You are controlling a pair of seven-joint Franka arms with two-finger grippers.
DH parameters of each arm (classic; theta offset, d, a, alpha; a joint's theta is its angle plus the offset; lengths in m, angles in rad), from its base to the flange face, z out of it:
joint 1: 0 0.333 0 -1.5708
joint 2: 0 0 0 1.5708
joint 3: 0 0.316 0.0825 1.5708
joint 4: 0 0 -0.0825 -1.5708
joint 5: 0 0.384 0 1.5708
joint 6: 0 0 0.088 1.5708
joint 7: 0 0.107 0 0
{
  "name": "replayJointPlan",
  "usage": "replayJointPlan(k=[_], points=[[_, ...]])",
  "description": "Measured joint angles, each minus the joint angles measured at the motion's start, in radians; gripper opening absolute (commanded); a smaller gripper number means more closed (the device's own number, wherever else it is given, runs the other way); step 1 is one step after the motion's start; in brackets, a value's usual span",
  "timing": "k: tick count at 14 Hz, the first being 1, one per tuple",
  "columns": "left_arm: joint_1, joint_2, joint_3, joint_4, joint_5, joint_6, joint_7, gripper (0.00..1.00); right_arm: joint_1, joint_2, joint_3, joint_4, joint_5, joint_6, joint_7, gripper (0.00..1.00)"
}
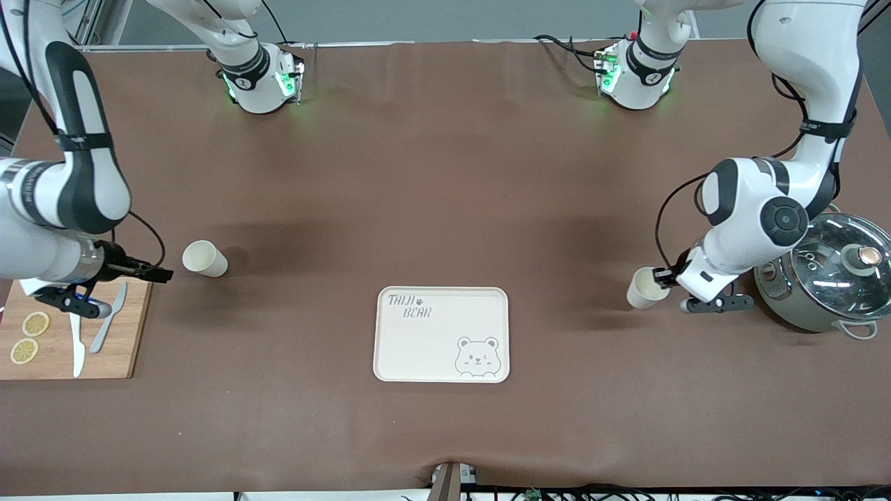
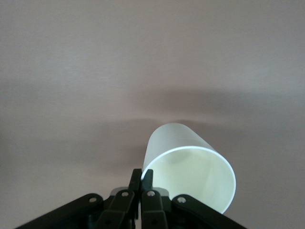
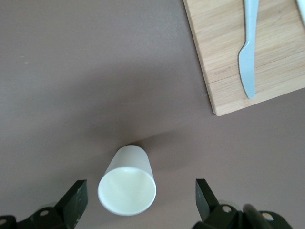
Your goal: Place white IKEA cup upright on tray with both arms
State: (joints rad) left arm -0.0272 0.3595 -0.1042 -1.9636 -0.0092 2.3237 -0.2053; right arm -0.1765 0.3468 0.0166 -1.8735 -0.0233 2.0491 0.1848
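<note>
Two white cups show. One cup [image 1: 205, 258] stands upright toward the right arm's end of the table, farther from the front camera than the tray [image 1: 431, 351]. My right gripper [image 1: 156, 273] is open, its fingers still short of this cup and well above it. The other cup [image 1: 646, 287] is held up off the table toward the left arm's end. My left gripper [image 1: 665, 278] is shut on its rim [image 2: 190, 174], one finger inside and one outside [image 2: 143, 174]. The cream tray with the bear drawing lies empty between the two cups.
A wooden cutting board [image 1: 132, 348] with lemon slices [image 1: 35, 323] and a white knife [image 1: 76, 348] lies under the right arm; it also shows in the right wrist view [image 3: 219, 47]. A pot with a glass lid [image 1: 832, 278] stands beside the left gripper.
</note>
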Motion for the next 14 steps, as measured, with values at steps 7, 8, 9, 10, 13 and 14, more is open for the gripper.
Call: replayJointPlan(k=[7, 8, 9, 10, 13, 14], points=[[-0.282, 0.08, -0.006, 0.212, -0.001, -0.073, -0.51, 0.0, -0.015, -0.069, 0.0, -0.241, 0.0, 0.157, 0.001, 0.91], [-0.315, 0.117, -0.006, 0.252, -0.001, -0.073, -0.569, 0.0, -0.015, -0.075, 0.001, -0.254, 0.0, 0.158, 0.001, 0.9], [-0.344, 0.157, -0.006, 0.296, -0.001, -0.073, -0.625, 0.0, -0.015, -0.079, 0.001, -0.262, 0.0, 0.16, 0.001, 0.89], [-0.372, 0.199, -0.007, 0.343, -0.001, -0.073, -0.678, 0.0, -0.015, -0.08, 0.001, -0.268, 0.0, 0.163, 0.002, 0.83], [-0.429, 0.301, -0.007, 0.447, -0.002, -0.073, -0.785, 0.0, -0.015, -0.08, 0.001, -0.281, 0.004, 0.188, 0.004, 0.78], [-0.438, 0.325, -0.007, 0.47, -0.007, -0.073, -0.797, 0.0, -0.015, -0.08, 0.001, -0.29, 0.011, 0.219, 0.005, 0.75]])
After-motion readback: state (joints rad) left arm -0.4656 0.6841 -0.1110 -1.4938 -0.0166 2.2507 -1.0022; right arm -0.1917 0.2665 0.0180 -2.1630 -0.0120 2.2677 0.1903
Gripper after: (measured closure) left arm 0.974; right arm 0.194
